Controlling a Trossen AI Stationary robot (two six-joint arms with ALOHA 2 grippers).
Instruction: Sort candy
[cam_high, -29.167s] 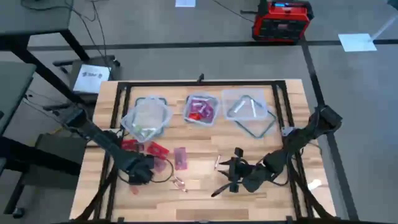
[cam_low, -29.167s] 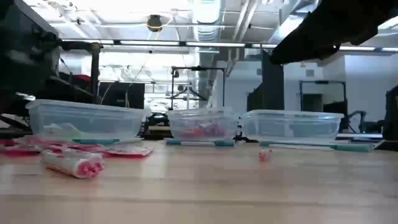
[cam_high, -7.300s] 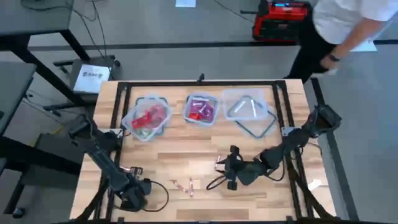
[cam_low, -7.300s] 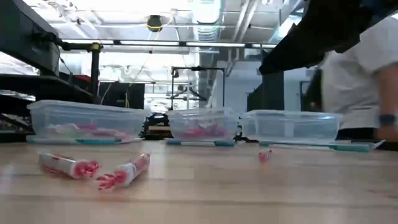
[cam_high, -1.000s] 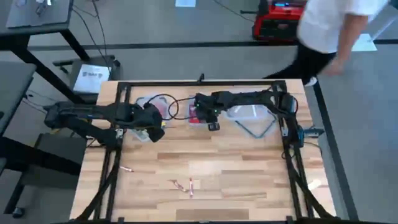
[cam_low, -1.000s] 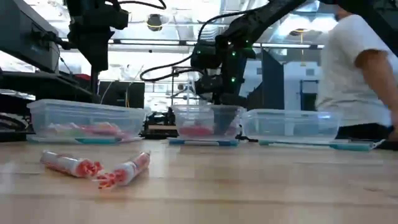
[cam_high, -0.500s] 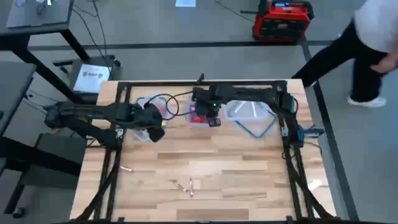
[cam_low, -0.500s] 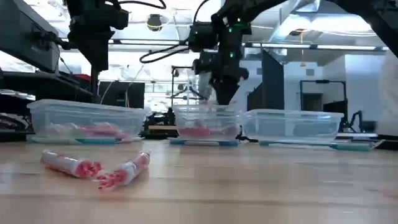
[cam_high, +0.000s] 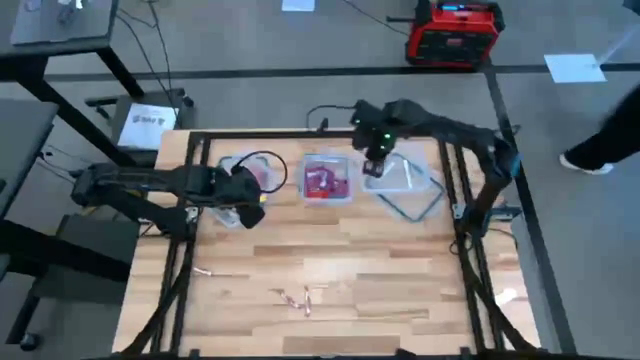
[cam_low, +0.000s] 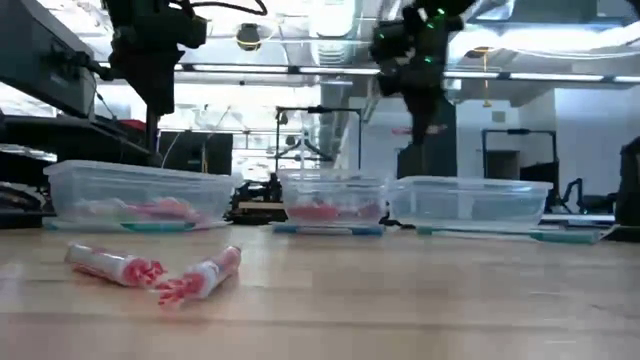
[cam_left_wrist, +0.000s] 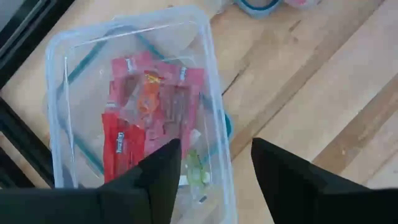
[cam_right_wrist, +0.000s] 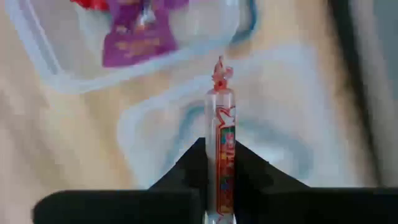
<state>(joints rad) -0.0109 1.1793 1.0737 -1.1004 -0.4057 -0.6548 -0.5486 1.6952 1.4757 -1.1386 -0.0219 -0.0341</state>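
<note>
Currently my right gripper (cam_right_wrist: 221, 163) pinches a long candy tube (cam_right_wrist: 221, 137), its axis pointing outward, above the right-hand tub (cam_high: 400, 175); my left gripper (cam_left_wrist: 214, 165) hangs open over the left tub (cam_left_wrist: 214, 93).

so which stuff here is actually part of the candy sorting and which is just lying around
Part of the job:
- candy roll clamped in the right gripper
- three candy rolls loose on the table
- red packets in the left tub
- left gripper, open over that tub

Lying about:
- red case on the floor
- papers beside the table
</note>
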